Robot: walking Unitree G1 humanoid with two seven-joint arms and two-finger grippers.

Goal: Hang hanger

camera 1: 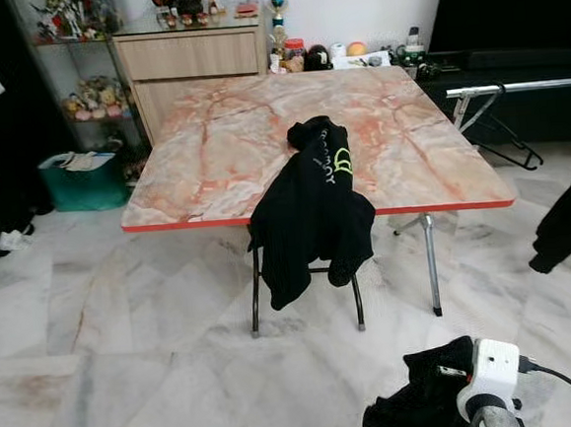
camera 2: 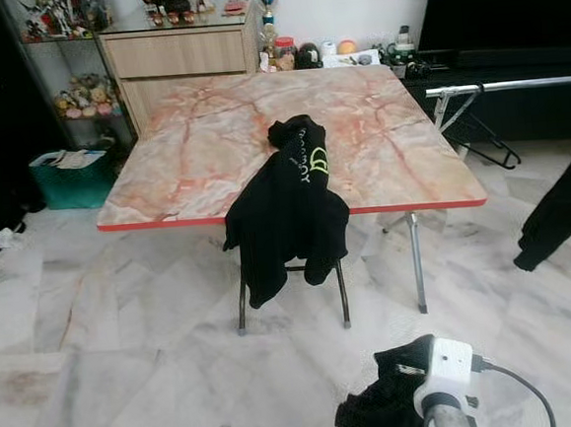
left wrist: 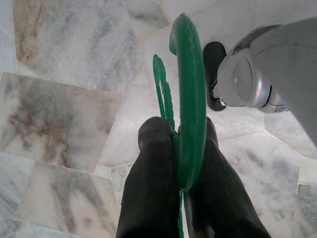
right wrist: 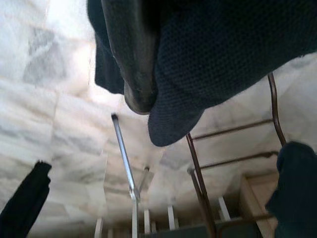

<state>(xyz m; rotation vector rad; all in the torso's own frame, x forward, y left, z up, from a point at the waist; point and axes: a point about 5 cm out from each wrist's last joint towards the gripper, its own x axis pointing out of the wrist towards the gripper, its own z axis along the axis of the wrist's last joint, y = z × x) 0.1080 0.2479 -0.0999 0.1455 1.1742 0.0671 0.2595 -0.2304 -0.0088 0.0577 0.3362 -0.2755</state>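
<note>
Between the two black fingers (left wrist: 148, 198) of your left gripper (left wrist: 184, 184) sits one green hanger (left wrist: 190, 99) — clamped tight, hook above the marble floor (left wrist: 59, 99). Your right gripper (right wrist: 141, 74) is closed on a black garment (camera 1: 419, 406) low at your right. Ahead, the eye views show what the wrists don't — one desk (camera 1: 221, 149) with a second black garment, a jacket (camera 1: 310, 212), draped over its near edge.

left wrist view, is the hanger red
No, the hanger pinched in the left gripper is green.
</note>
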